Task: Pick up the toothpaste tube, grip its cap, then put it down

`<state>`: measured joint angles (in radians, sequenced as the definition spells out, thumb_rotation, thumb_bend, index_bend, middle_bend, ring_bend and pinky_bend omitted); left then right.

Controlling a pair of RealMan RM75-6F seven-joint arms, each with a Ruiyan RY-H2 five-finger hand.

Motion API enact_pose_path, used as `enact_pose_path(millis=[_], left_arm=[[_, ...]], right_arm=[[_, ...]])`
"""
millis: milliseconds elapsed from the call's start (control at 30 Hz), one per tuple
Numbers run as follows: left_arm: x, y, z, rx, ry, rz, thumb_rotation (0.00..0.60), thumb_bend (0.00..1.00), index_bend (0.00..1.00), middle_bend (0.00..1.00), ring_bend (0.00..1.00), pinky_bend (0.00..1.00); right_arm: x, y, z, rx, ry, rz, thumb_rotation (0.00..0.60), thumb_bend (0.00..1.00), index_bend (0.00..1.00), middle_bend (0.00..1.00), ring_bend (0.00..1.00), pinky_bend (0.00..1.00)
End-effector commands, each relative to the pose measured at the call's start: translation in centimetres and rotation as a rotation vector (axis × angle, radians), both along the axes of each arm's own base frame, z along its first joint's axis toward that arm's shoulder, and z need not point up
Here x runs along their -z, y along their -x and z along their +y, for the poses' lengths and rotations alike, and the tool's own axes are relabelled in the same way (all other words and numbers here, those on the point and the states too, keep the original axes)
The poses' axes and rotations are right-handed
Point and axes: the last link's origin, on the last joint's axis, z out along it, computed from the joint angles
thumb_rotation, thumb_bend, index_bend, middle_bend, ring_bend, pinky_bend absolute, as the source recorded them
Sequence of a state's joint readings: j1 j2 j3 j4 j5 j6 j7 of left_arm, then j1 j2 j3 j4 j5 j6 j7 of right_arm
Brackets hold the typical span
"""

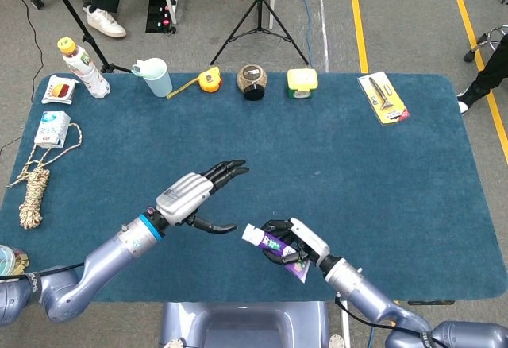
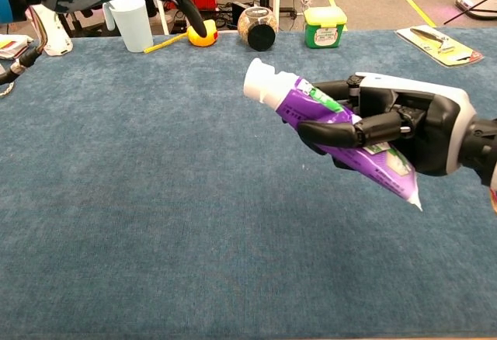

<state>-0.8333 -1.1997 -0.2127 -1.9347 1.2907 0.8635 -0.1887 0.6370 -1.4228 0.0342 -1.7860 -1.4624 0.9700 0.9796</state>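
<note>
Toothpaste tube (image 2: 349,140) clamped in right hand (image 2: 404,130) above table's (image 1: 381,173) near edge, white cap (image 2: 262,83) free; left hand (image 1: 190,197) beside, fingers apart, holding nothing.

So the desk (image 1: 381,173) has a row along the far edge: bottle (image 1: 82,67) at the far left, then cup (image 1: 154,76), tape measure (image 1: 209,80), jar (image 1: 252,82), a small box (image 1: 302,83), and a carded tool (image 1: 384,98) off to the right. Left edge has two packets (image 1: 59,89) (image 1: 52,128) with a rope (image 1: 34,193) in front of them. Near the front, the tube (image 1: 267,243) sits in the right hand (image 1: 295,245), cap pointing left, held above the desk. Left hand (image 1: 189,197) is just left of it, apart from the cap.
</note>
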Motion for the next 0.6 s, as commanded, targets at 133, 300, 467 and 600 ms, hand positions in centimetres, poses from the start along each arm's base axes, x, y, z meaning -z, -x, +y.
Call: enact_pose_path(millis=[133,300,467,600], left_arm=[[0.6,-0.4,0.2,-0.093,0.121,-0.047,0.000,0.07,0.02,0.01,0.00,0.24],[1.4,-1.0,0.4,-0.138,0.223,-0.075,0.000,0.02,0.03,0.01,0.00,0.18],[2.4,-1.8,0.4,-0.171,0.317,-0.102,0.000,0.00,0.03,0.00,0.00,0.15],[3.5,-2.4,0.6,-0.169,0.353,-0.111,0.000,0.00,0.01,0.00,0.00,0.13]], right_arm=[[0.6,-0.4,0.1,0.031,-0.011,-0.023,0.600,0.56,0.87,0.96,1.00,1.00],[0.7,-0.8,-0.1,0.046,-0.017,-0.044,0.600,0.56,0.87,0.96,1.00,1.00],[0.9,-1.2,-0.2,0.054,-0.021,-0.058,0.600,0.57,0.87,0.97,1.00,1.00],[0.8,-1.4,-0.3,0.052,-0.013,-0.061,0.600,0.57,0.87,0.97,1.00,1.00]])
